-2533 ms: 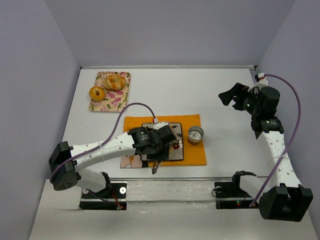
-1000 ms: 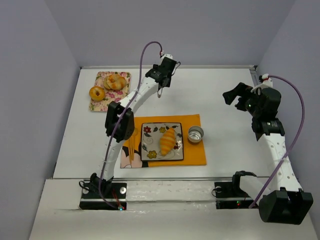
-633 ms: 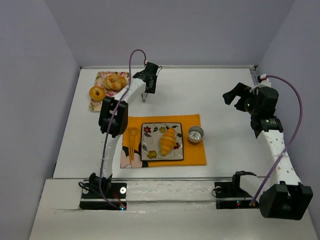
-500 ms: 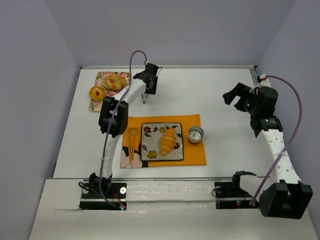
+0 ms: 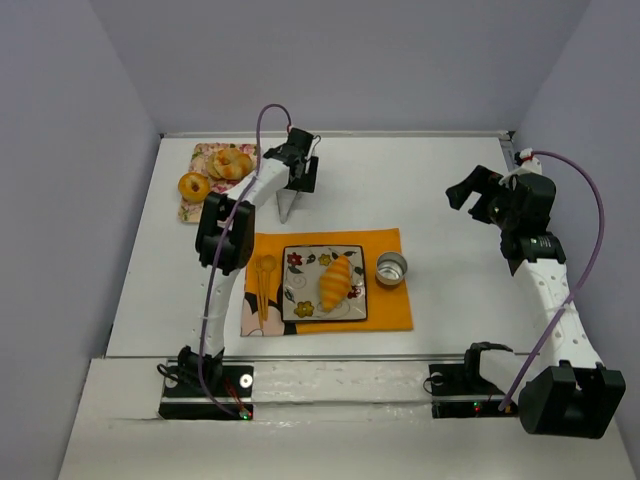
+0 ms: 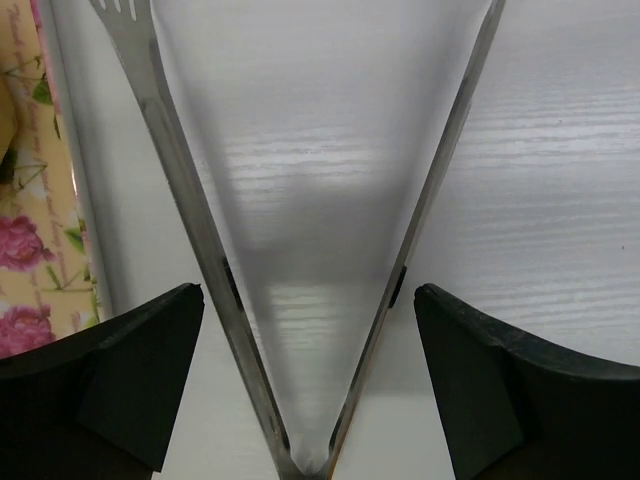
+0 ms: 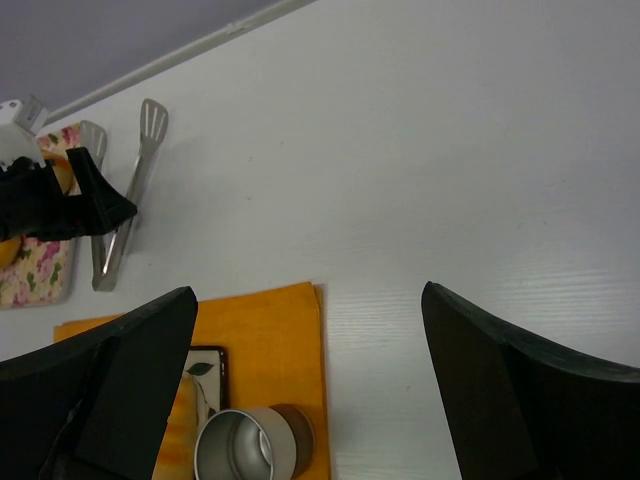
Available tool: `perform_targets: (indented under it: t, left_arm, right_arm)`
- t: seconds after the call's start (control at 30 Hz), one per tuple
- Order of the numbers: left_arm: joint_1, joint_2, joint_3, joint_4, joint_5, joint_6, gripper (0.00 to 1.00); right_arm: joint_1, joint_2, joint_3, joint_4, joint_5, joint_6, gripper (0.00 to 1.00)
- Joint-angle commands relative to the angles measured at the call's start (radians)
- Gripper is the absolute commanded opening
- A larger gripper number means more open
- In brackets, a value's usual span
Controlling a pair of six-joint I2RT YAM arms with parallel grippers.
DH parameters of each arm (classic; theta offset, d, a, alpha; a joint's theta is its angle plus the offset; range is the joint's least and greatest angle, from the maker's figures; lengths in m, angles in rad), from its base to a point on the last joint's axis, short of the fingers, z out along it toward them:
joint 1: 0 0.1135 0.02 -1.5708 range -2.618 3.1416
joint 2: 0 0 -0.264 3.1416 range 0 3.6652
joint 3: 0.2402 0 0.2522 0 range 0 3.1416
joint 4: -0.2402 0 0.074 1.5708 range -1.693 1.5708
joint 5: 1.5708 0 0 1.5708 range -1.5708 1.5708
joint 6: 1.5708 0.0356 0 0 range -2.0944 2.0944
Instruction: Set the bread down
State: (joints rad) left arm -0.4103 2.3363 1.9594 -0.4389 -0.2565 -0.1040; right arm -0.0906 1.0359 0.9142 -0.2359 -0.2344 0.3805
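Bread (image 5: 336,281) unmoved (left tool (image 6: 310,375) now spread)

Tongs (image 5: 288,207) lie splayed near a floral tray (image 5: 238,200) (buns (image 5: 232,162) on it); a cup (image 5: 391,268) stands on an orange mat (image 5: 390,308).

**Top external camera:** sitting above and behind the arm bases, looking down and taking in the whole table (image 5: 450,200) from afar.

**Left wrist camera:** pointing steeply down at very close range, its own fingers (image 6: 120,380) flanking the spread tongs (image 6: 180,200) beside the floral tray (image 6: 30,250).

**Right wrist camera:** looking obliquely across the table toward its far left from farther off. It is sharing tongs and tray with both other views, and the orange mat (image 7: 270,320) and metal cup (image 7: 245,445) with the overhead.
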Motion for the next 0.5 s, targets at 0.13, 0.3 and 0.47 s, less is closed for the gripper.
perform_targets:
  t: [0.13,0.3,0.47]
  left_arm:
    - [0.001,-0.285,0.159,-0.121,-0.019,-0.035,0.99]
    - [-0.05,-0.737,-0.287,0.038,-0.139,-0.197,0.99]
    - [-0.058,-1.139,-0.692,0.13,-0.194,-0.46,0.99]
  right_arm:
    - [0.0,-0.051,0.022,-0.019,0.013,-0.002,1.0]
    - [0.0,-0.079,0.003,-0.083,0.056,0.017,1.0]
    - [0.0,-0.12,-0.029,-0.135,0.108,0.055,1.0]
